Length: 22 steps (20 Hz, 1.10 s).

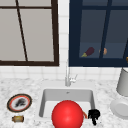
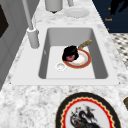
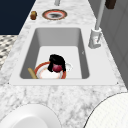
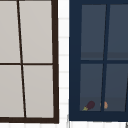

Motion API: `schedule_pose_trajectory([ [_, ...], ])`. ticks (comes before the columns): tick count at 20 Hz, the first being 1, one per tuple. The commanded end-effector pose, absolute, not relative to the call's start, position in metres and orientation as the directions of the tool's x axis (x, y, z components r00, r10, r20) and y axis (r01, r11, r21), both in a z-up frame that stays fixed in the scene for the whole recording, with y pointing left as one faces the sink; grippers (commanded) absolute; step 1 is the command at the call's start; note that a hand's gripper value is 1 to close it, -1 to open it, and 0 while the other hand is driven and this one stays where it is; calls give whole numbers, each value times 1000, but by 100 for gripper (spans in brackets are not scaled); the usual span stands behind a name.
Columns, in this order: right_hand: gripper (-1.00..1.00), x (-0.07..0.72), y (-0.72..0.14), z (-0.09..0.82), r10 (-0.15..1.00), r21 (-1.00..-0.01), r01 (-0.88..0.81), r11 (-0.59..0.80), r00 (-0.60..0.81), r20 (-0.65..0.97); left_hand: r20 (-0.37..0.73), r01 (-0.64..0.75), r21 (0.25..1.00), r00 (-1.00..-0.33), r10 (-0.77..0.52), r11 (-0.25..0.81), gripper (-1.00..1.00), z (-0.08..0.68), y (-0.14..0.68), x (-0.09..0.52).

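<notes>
So the marble surface (image 1: 30,86) runs under a pale window and a dark blue cabinet (image 1: 98,32). Front view has a big red ball (image 1: 67,114) hiding the sink (image 2: 72,35); side views show a hand (image 2: 70,53) there, fingers curled around a small dark-red thing (image 2: 70,58), over an orange-rimmed plate (image 2: 83,60). Which way it points, can't tell.

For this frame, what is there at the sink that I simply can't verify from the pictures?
- Which hand this is: side views do not tell, and the front view shows one hand by the sink's right rim.
- What the dark red thing under its curled fingers is: mostly covered.
- The plate in the sink: in the front view a red ball blocks it.
- The stick-like object beside the plate: unclear.
</notes>
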State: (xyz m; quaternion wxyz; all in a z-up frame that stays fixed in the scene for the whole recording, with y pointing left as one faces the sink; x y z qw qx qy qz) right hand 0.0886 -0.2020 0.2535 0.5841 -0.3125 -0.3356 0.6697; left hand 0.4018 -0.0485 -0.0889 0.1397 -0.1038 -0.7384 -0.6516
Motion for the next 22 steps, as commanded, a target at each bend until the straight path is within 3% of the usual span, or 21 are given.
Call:
schedule_pose_trajectory([
  [1, 0, 89, -202, 254, 992, -815, -573, -92, -122, -27, 366, 360, 924, -930, -25, 128, 100, -93, -49, 404],
  [9, 0, 89, -202, 254, 992, -815, -573, -92, -122, -27, 304, 297, 946, -952, -35, 128, 100, -102, -48, 403],
  [15, 0, 89, -202, 254, 992, -815, -573, -92, -122, -27, 258, 261, 959, -965, 44, 107, 100, -53, -38, 405],
  [22, 0, 89, -202, 254, 992, -815, -573, -92, -122, -27, 255, 258, 961, -966, 48, 94, 100, -5, -25, 398],
])
